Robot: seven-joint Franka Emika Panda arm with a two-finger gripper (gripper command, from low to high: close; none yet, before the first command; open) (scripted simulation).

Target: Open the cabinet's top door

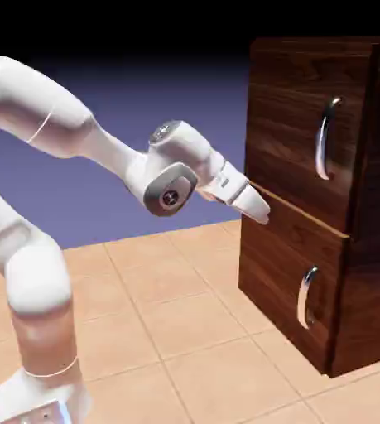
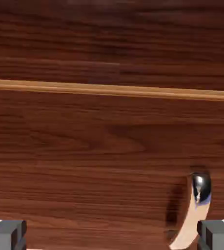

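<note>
My gripper (image 1: 257, 207), jaws wide and empty, points at the cabinet (image 1: 288, 273) below the top door (image 1: 296, 124).

I'm looking at a tan tiled floor (image 1: 185, 306) with thin lighter grout lines running diagonally. Behind the floor, a plain blue-violet backdrop (image 1: 143, 99) is fading to black toward the top. Soft, even light is falling across the tiles.
</note>
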